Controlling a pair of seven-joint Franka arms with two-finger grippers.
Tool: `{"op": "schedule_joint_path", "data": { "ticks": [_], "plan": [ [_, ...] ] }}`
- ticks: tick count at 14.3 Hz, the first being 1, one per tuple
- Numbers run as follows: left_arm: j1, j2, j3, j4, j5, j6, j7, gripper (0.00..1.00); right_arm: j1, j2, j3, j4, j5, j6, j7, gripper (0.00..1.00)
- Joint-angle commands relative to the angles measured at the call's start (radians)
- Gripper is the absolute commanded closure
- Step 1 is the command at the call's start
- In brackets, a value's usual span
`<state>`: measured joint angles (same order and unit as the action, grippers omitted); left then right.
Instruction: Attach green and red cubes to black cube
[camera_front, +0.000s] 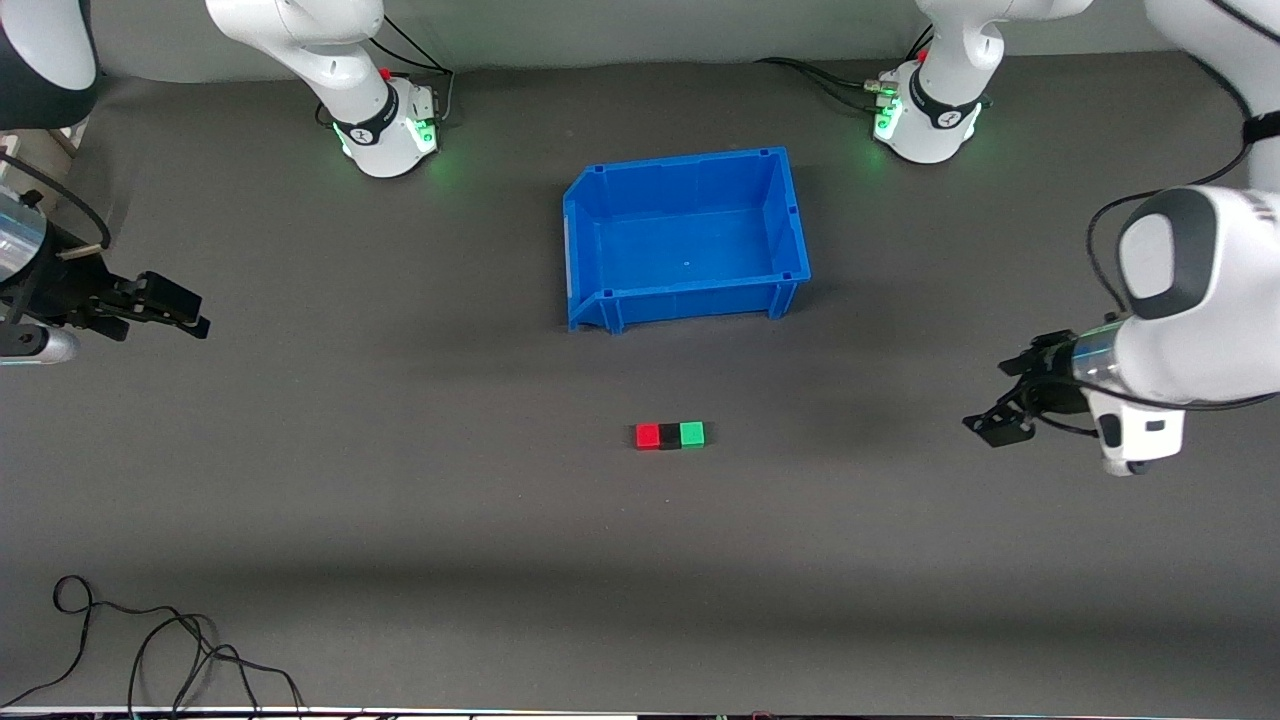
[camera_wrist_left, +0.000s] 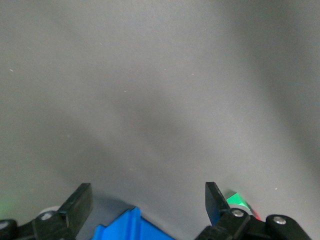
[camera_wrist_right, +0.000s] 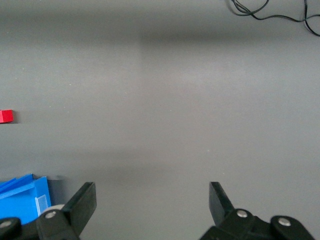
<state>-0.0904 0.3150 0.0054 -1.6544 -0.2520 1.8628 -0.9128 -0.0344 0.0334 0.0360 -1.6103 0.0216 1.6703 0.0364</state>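
Both grippers (camera_front: 190, 312) (camera_front: 985, 420) apart (fingers spread)

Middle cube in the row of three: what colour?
Black, between red and green; front view shows it best.

Left tool (camera_wrist_left: 147, 210) sits with its two black fingers (camera_wrist_left: 80, 202) spread wide, mostly bare grey counter (camera_wrist_left: 150, 90) between them. A corner of the blue bin (camera_wrist_left: 131, 229) pokes up between the fingers. Beside one finger, a sliver of the green cube (camera_wrist_left: 235, 201) shows, with a hint of red at its edge, mostly hidden by the tool.
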Motion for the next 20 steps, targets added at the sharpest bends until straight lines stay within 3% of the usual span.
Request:
{"op": "schedule_joint_path", "data": {
  "ticks": [1, 7, 11, 13, 16, 20],
  "plan": [
    [-0.019, 0.009, 0.007, 0.002, -0.009, 0.039, -0.099, 0.0, 0.004, 0.003, -0.01, -0.008, 0.029, 0.012, -0.015, 0.0],
    [-0.074, 0.068, 0.007, 0.001, -0.027, 0.153, -0.31, 0.0, 0.011, 0.017, -0.007, -0.014, 0.029, 0.031, 0.003, 0.0],
    [-0.066, 0.059, 0.013, 0.018, -0.004, 0.122, -0.282, 0.0, 0.125, 0.052, 0.002, -0.066, 0.029, 0.135, 0.297, 0.0],
    [-0.008, 0.023, 0.014, 0.076, 0.036, -0.023, -0.13, 0.0, 0.168, 0.091, 0.002, -0.079, 0.059, 0.169, 0.446, 0.0],
    [0.07, 0.009, 0.021, 0.253, 0.057, -0.316, 0.313, 0.0, 0.18, 0.161, 0.002, -0.076, 0.164, 0.196, 0.785, 0.0],
    [0.101, -0.048, 0.024, 0.291, 0.129, -0.41, 0.604, 0.0, 0.18, 0.211, 0.001, -0.077, 0.15, 0.236, 0.833, 0.0]
  ]
}}
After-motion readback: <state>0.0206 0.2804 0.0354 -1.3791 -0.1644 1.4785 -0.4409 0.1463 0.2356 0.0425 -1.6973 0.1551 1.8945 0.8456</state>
